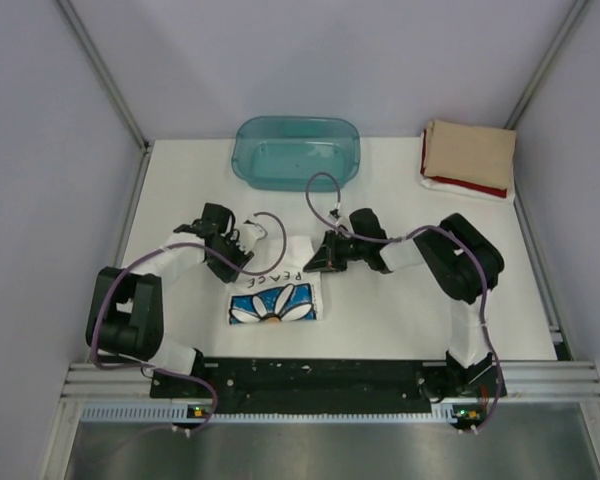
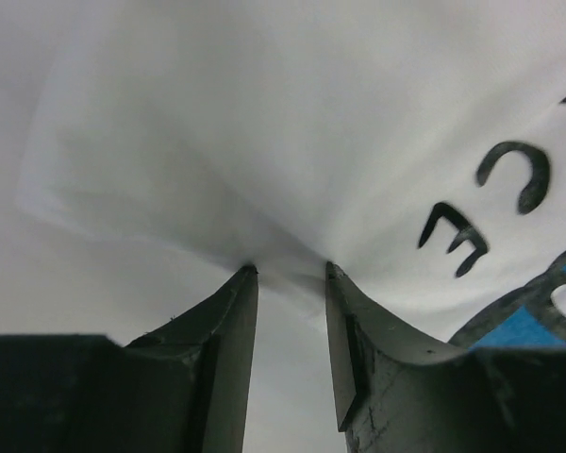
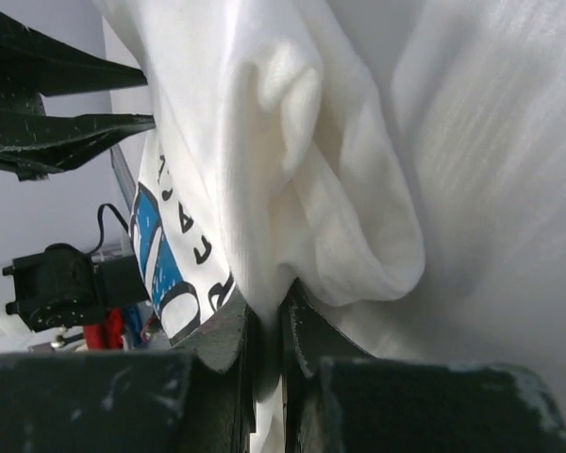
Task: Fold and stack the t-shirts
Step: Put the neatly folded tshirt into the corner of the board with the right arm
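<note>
- Now the white t-shirt [image 1: 277,292] is near the middle of the counter [image 1: 400,320], a little toward the near edge and left of the centre line.
- Its near part lies flat with the print facing up: a rectangular blue picture with a white flower, and above it the black letters "PEACE", which read upside down in the top view.
- The left hand [image 1: 242,245] is at the far left corner of this shirt. In the left wrist view its two fingers [image 2: 228,316] stand narrowly apart and are opening over the white cloth, and creases spread out from that point.
- The right hand [image 1: 315,258] is at the far right corner of the same shirt. In the right wrist view its fingers [image 3: 224,335] are closed tightly on a thin fold of the white cloth, and the cloth bunches just above them.
- Both hands are well apart, with the far edge of the shirt between them.
- The tan t-shirt [image 1: 470,150] lies folded on top of the red t-shirt [image 1: 467,187] in the far right corner of the counter; only a thin red edge shows under it.
- A teal tub [image 1: 296,152] stands at the far edge, near the middle, apart from all shirts.
</note>
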Available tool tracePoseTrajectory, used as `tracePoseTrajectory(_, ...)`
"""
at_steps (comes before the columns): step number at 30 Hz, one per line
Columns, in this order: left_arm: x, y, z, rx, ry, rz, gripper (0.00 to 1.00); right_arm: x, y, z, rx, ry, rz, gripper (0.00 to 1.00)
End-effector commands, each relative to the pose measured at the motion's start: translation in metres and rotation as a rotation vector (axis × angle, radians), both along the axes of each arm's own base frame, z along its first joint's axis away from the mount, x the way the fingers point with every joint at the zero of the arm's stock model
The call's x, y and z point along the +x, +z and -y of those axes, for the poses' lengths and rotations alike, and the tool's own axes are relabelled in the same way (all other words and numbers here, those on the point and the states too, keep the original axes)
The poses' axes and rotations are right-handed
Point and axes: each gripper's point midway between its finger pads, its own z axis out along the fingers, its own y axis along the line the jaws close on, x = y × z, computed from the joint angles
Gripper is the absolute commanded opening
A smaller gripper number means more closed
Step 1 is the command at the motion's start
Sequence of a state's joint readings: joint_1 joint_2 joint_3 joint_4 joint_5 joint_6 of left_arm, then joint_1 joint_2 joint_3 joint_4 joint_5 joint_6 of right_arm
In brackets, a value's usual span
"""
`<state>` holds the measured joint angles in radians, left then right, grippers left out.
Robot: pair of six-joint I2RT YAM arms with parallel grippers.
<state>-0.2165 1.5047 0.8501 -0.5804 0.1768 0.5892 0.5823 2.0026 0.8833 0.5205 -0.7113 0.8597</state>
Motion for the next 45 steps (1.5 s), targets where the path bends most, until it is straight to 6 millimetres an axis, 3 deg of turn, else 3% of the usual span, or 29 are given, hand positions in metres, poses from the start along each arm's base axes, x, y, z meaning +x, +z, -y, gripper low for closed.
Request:
tracePoseTrajectory(1, 0.015, 0.033, -0.01, -0.016, 0.057, 0.107, 0.48, 0.016, 0.036, 0.029, -0.038, 0.011, 0.161, 0.0)
tracePoseTrajectory(4, 0.025, 0.07, -0.008, -0.055, 0.081, 0.203, 0.74, 0.02, 0.04, 0.068, -0.129, 0.017, 0.221, 0.0)
tracePoseTrajectory(5, 0.028, 0.08, -0.009, -0.056, 0.093, 0.229, 0.77, 0.022, 0.038, 0.083, -0.169, 0.013, 0.225, 0.0)
tracePoseTrajectory(11, 0.035, 0.111, -0.021, -0.017, 0.138, 0.312, 0.83, 0.036, 0.029, 0.188, -0.507, -0.089, 0.206, 0.0)
tracePoseTrajectory(17, 0.033, 0.114, -0.023, 0.001, 0.141, 0.291, 0.84, 0.069, 0.05, 0.265, -0.756, -0.227, 0.277, 0.0)
tracePoseTrajectory(20, 0.033, 0.118, -0.023, 0.0, 0.142, 0.291, 0.84, 0.099, 0.077, 0.282, -0.865, -0.207, 0.376, 0.0)
tracePoseTrajectory(21, 0.033, 0.119, -0.023, -0.003, 0.143, 0.29, 0.84, 0.102, 0.078, 0.286, -0.886, -0.197, 0.374, 0.0)
tracePoseTrajectory(25, 0.03, 0.118, -0.02, -0.018, 0.144, 0.282, 0.85, 0.145, 0.111, 0.294, -0.875, -0.253, 0.429, 0.0)
tracePoseTrajectory(35, 0.03, 0.109, -0.022, -0.005, 0.16, 0.243, 0.85, 0.246, 0.157, 0.305, -0.857, -0.377, 0.498, 0.0)
tracePoseTrajectory(40, 0.028, 0.107, -0.023, 0.001, 0.161, 0.231, 0.87, 0.281, 0.187, 0.321, -0.936, -0.391, 0.612, 0.0)
tracePoseTrajectory(45, 0.025, 0.101, -0.024, 0.007, 0.165, 0.212, 0.88, 0.303, 0.21, 0.336, -0.967, -0.425, 0.689, 0.0)
